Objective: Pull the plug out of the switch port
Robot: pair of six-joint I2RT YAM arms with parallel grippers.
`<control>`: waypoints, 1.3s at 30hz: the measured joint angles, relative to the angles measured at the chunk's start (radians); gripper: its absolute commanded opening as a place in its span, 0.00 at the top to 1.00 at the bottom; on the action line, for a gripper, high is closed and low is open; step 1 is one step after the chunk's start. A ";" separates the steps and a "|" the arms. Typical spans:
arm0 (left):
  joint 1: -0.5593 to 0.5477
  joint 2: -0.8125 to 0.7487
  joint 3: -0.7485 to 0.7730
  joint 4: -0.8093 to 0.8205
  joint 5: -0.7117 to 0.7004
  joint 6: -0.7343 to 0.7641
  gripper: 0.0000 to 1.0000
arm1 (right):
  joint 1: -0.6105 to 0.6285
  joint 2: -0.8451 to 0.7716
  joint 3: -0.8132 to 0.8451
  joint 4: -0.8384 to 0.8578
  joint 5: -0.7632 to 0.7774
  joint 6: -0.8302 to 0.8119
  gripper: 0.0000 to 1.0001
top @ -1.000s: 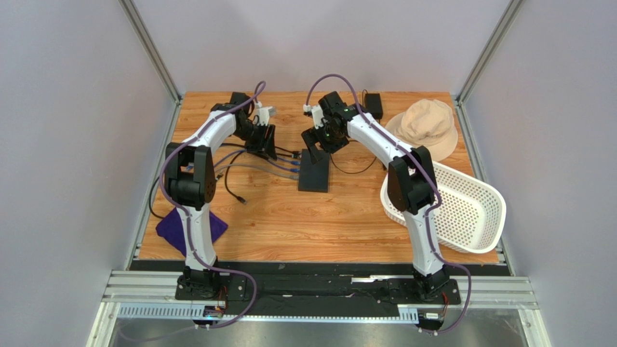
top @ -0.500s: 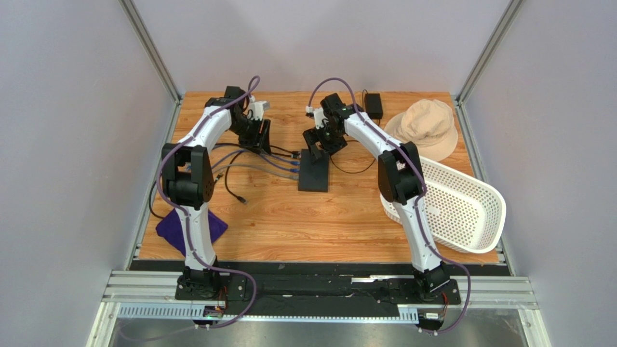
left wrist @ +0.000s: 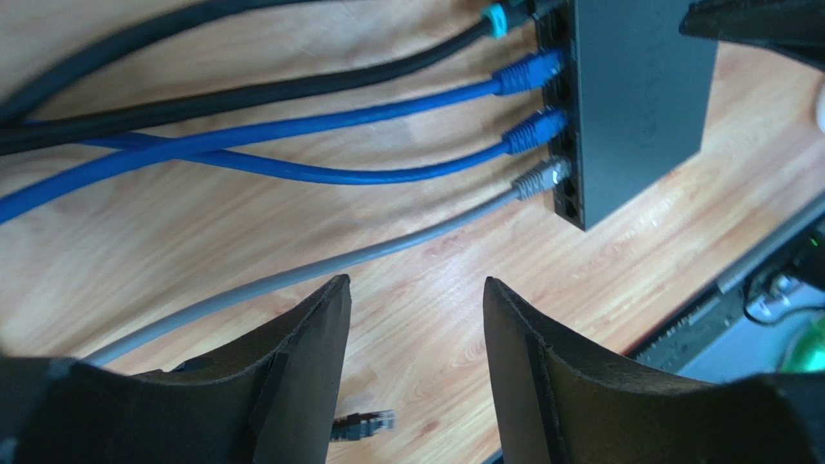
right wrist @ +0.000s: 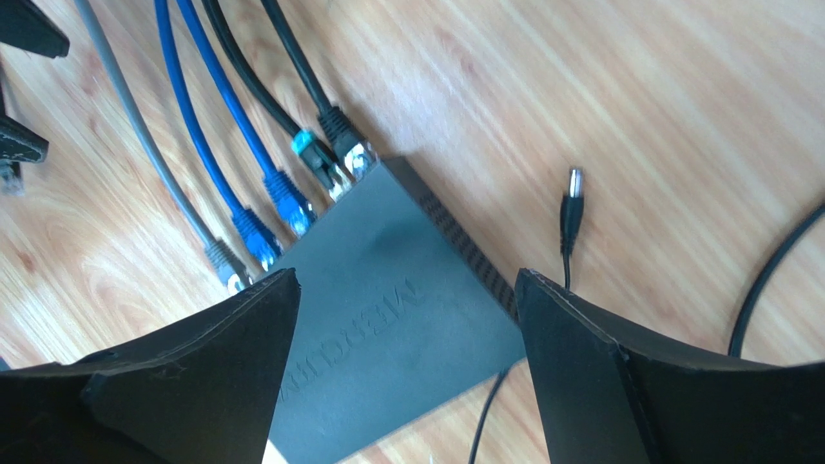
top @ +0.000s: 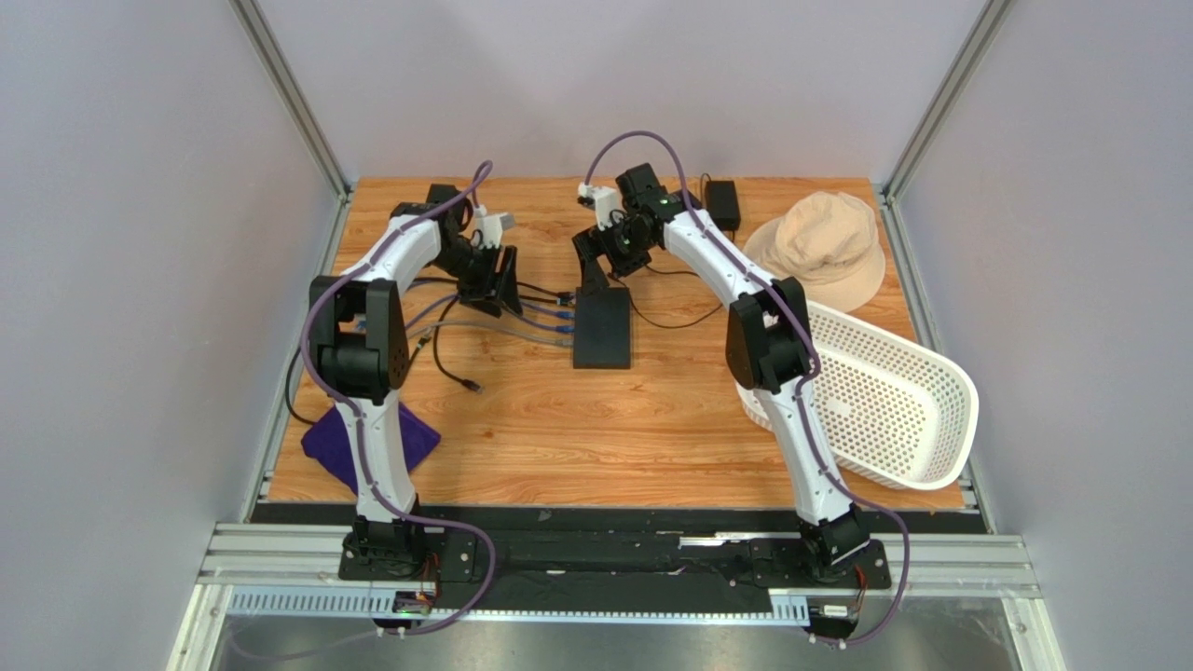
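Note:
The switch (top: 604,330) is a flat black box on the wooden table, with several cables plugged into its left side. In the left wrist view the switch (left wrist: 634,87) has a teal-tipped black plug (left wrist: 497,17), two blue plugs (left wrist: 531,70) and a grey plug (left wrist: 540,176) in its sockets. My left gripper (left wrist: 416,290) is open and empty above the grey cable, left of the switch (top: 493,284). My right gripper (right wrist: 407,280) is open and empty above the switch (right wrist: 387,309), over its far end (top: 595,263). The plugs (right wrist: 290,198) also show in the right wrist view.
A loose barrel power plug (right wrist: 572,198) lies behind the switch. A loose network plug (left wrist: 363,423) lies on the table in front of my left gripper. A black adapter brick (top: 721,203), a beige hat (top: 826,245), a white basket (top: 875,399) and a purple cloth (top: 350,434) lie around.
Both grippers have shifted left, the right one slightly toward the back and the left one slightly toward the front. The right gripper now sits lower over the switch's far end. All the plugs stay in the switch.

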 measured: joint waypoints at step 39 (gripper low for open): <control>-0.010 0.023 -0.146 0.190 0.081 -0.037 0.36 | 0.161 -0.278 -0.427 0.022 0.271 0.035 0.14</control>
